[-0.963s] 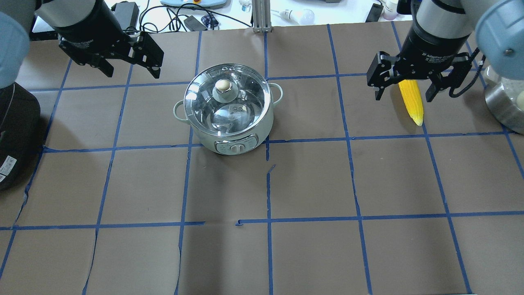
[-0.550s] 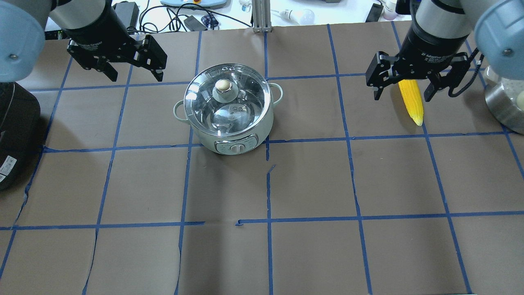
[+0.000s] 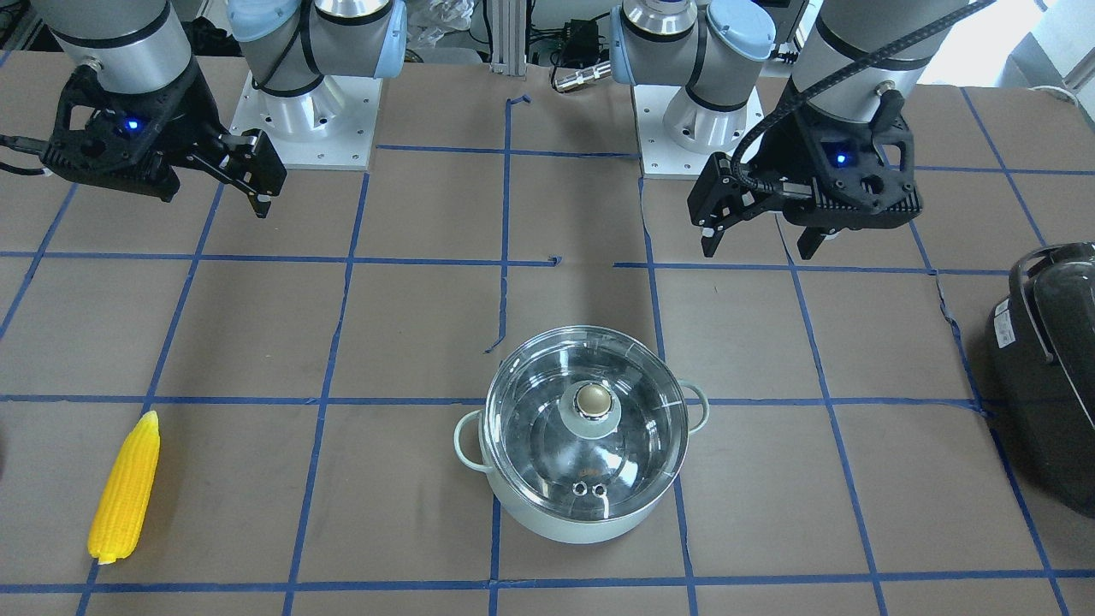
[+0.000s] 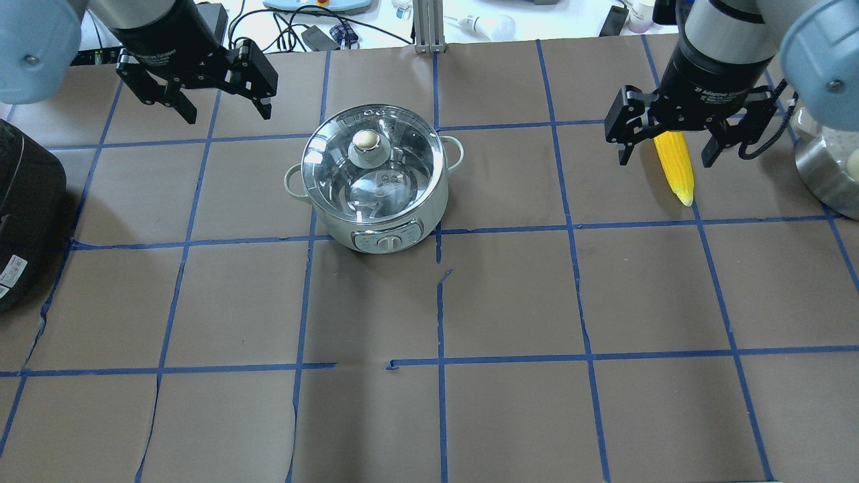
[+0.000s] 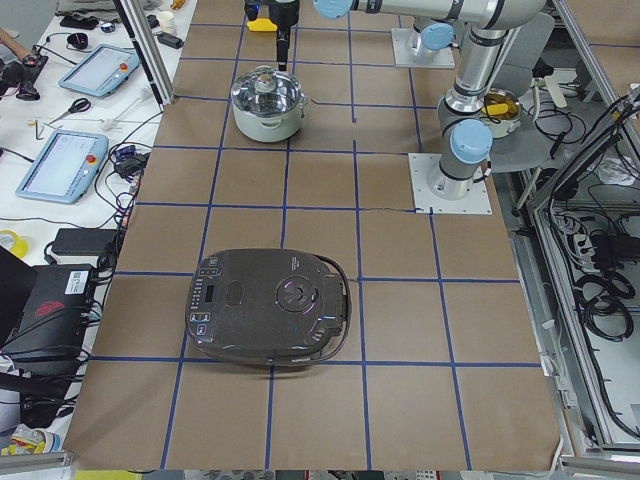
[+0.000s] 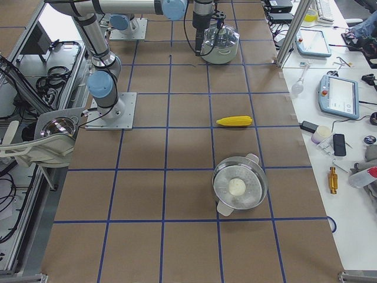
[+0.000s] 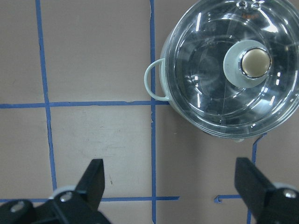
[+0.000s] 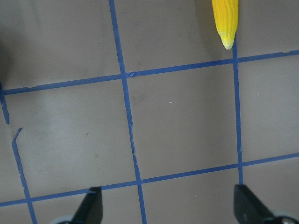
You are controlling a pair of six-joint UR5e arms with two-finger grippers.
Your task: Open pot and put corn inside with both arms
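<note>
Both grippers are empty with jaws spread wide, hanging above the counter [image 4: 510,295], each on its own side of the job. The left gripper [image 4: 227,107] hangs beside the pot [image 4: 429,201], just off its far-left side and not over it. In its wrist view the glass lid [image 7: 210,93] fills the upper right corner, and the knob [image 7: 255,63] sits well off the line between the fingers. The lid is seated on the rim, so the pot is closed. The knob at its centre looks like the only sensible hold, which is probably why the jaws are opened ahead of the approach.

The right gripper [image 4: 664,157] is up high on the other side. The corn [image 4: 674,168] lies flat on the counter, well apart from the pot, with its long axis running away from the robot. The fingers are set across that axis, so closing would likely pinch the narrow width of the cob. Only the tapered tip shows at the top edge of the right wrist view, so the gripper is not yet centred on it.

A black appliance [image 3: 1048,368] and a steel bowl [image 4: 829,174] stand at the counter's ends, away from both paths.
</note>
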